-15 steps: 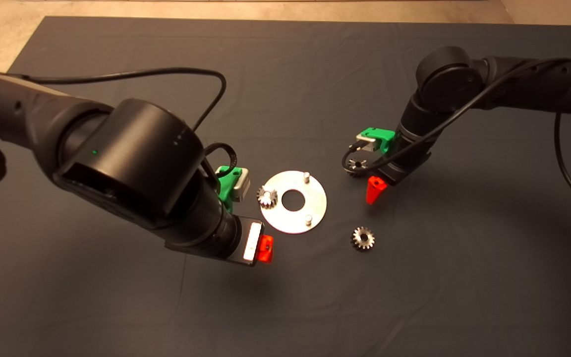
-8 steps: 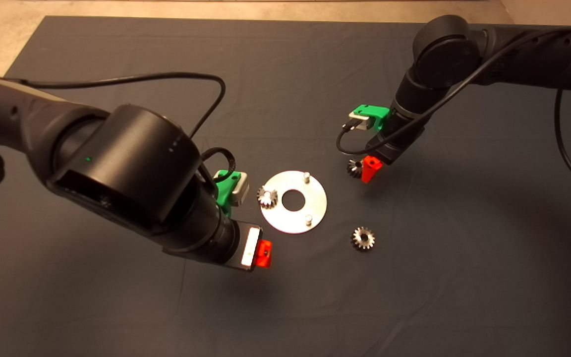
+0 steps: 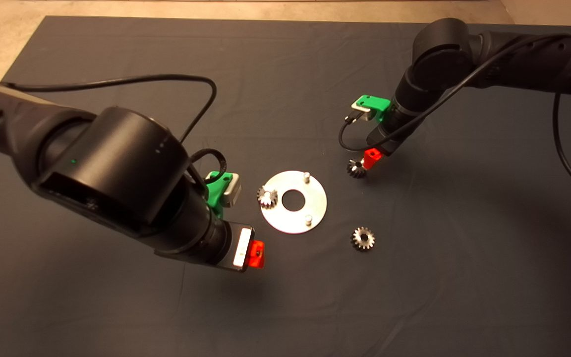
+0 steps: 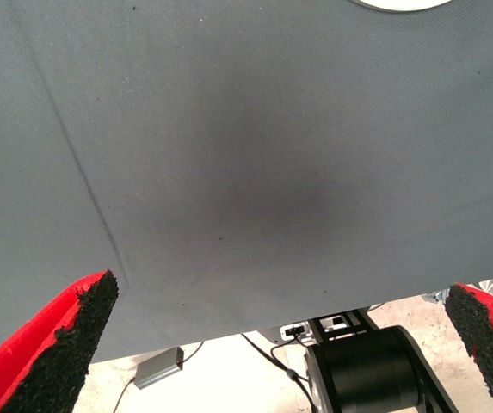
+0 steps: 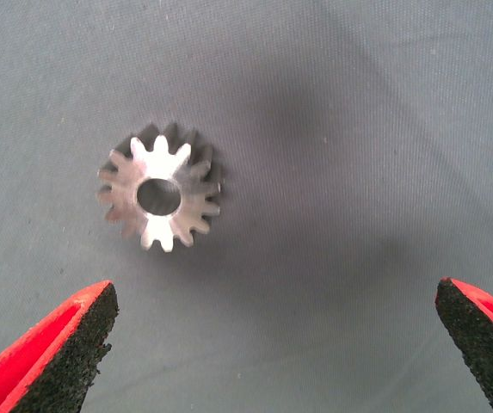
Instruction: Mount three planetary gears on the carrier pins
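Note:
The silver carrier plate (image 3: 315, 201) lies mid-mat. One planetary gear (image 3: 267, 197) sits on its left pin, while two carrier pins (image 3: 306, 175) (image 3: 308, 218) stand bare. A second gear (image 3: 356, 168) lies flat on the mat just right of the plate. My right gripper (image 3: 371, 159) hovers open beside and above this gear (image 5: 160, 198), which rests off to one side of the gap between the gripper's (image 5: 272, 344) fingers. A third gear (image 3: 363, 238) lies on the mat nearer the front. My left gripper (image 3: 255, 253) hangs open and empty (image 4: 272, 344) in front of the plate's left side.
The dark mat (image 3: 285, 307) spreads wide around the parts. Bare floor shows beyond its far edge (image 3: 117, 7). The left arm's bulky wrist (image 3: 117, 178) covers the mat left of the plate. Beyond the mat's front edge, the left wrist view shows the robot's base (image 4: 366, 370).
The right gripper has drawn back toward the far side and now sits beside the gear, which stays on the mat. The left arm has drifted slightly left and toward the front.

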Controlling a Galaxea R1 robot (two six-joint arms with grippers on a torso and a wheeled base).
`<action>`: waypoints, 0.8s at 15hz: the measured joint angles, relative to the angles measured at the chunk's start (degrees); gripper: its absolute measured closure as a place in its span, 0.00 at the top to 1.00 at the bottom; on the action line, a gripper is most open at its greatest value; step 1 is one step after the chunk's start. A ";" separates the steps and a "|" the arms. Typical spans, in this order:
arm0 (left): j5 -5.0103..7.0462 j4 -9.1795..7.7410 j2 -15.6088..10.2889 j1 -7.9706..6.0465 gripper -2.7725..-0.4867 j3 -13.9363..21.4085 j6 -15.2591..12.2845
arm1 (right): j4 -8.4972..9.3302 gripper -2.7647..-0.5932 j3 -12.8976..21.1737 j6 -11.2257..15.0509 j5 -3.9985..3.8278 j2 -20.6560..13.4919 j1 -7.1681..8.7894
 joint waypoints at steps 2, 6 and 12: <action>0.00 0.00 -0.02 0.17 0.99 0.10 0.00 | -0.39 0.99 -0.46 0.02 0.02 0.17 -0.91; 0.02 0.00 -0.33 0.99 0.99 0.12 0.00 | -0.64 0.99 -1.32 0.33 -0.02 0.15 -3.01; 0.02 0.02 -0.33 1.27 0.99 0.12 0.02 | -0.50 0.99 -2.08 3.21 -0.02 0.37 -4.35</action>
